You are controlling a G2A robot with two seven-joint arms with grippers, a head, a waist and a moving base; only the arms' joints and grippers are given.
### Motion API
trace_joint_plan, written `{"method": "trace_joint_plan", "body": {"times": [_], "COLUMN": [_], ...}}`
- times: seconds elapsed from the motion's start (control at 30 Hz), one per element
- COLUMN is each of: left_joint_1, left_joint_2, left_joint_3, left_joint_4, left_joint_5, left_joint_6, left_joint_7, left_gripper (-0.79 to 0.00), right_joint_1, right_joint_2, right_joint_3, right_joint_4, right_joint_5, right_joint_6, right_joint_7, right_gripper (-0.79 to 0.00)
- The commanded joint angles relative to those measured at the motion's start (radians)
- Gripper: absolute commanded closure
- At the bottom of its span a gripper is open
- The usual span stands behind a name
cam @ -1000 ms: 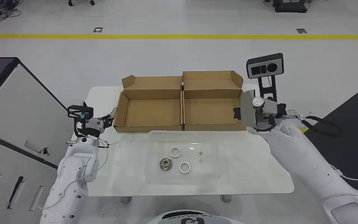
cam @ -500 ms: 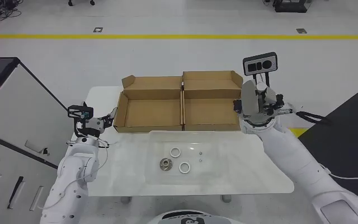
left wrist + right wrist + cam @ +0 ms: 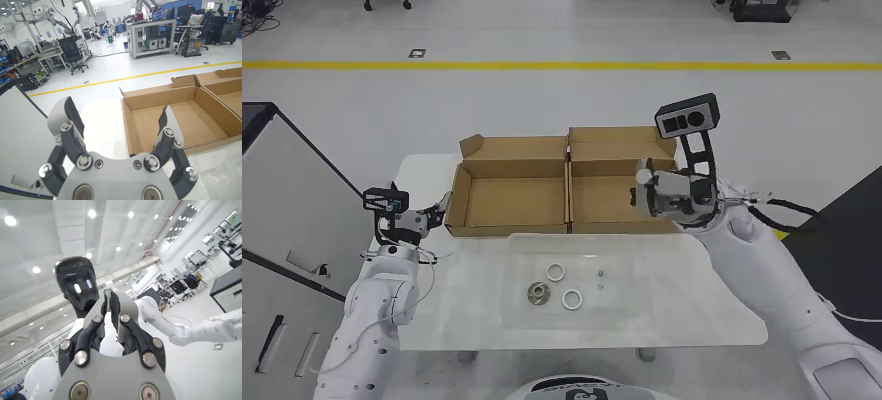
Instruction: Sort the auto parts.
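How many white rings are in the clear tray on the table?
2. Both lie in the clear tray: the farther white ring near its middle, the nearer white ring beside the grey metal part. None seems hidden.

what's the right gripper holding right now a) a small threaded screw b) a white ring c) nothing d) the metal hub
a: the right wrist view shows the right gripper shut on a small threaded screw, which is pinched between its fingers.
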Motion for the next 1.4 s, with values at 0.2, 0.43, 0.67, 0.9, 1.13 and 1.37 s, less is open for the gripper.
{"method": "trace_joint_plan", "body": {"times": [0.2,0.43,0.67,0.9,1.13,1.37], "left_joint_1": [0.0,0.0,0.0,0.0,0.0,0.0], "left_joint_2": [0.0,0.0,0.0,0.0,0.0,0.0], "left_joint_3": [0.0,0.0,0.0,0.0,0.0,0.0], "left_joint_4": [0.0,0.0,0.0,0.0,0.0,0.0], "left_joint_5": [0.0,0.0,0.0,0.0,0.0,0.0], "left_joint_6": [0.0,0.0,0.0,0.0,0.0,0.0], "left_joint_7": [0.0,0.0,0.0,0.0,0.0,0.0], "left_gripper": [-0.785,-0.785,-0.785,-0.785,-0.785,-0.785], "right_joint_1": [-0.031,-0.039,-0.044,-0.051,-0.08,-0.096], "right_joint_2": [-0.041,-0.066,-0.064,-0.055,-0.071,-0.089], "right_joint_3": [0.0,0.027,0.076,0.12,0.121,0.128], "right_joint_4": [-0.006,0.022,0.044,0.022,0.001,0.003], "right_joint_5": [0.264,0.27,0.039,-0.187,-0.069,0.042], "right_joint_6": [-0.069,-0.061,0.016,0.114,0.088,0.076], "right_joint_7": [0.09,0.119,0.048,0.003,0.024,0.071], "right_gripper": [0.0,0.0,0.0,0.0,0.0,0.0]}}
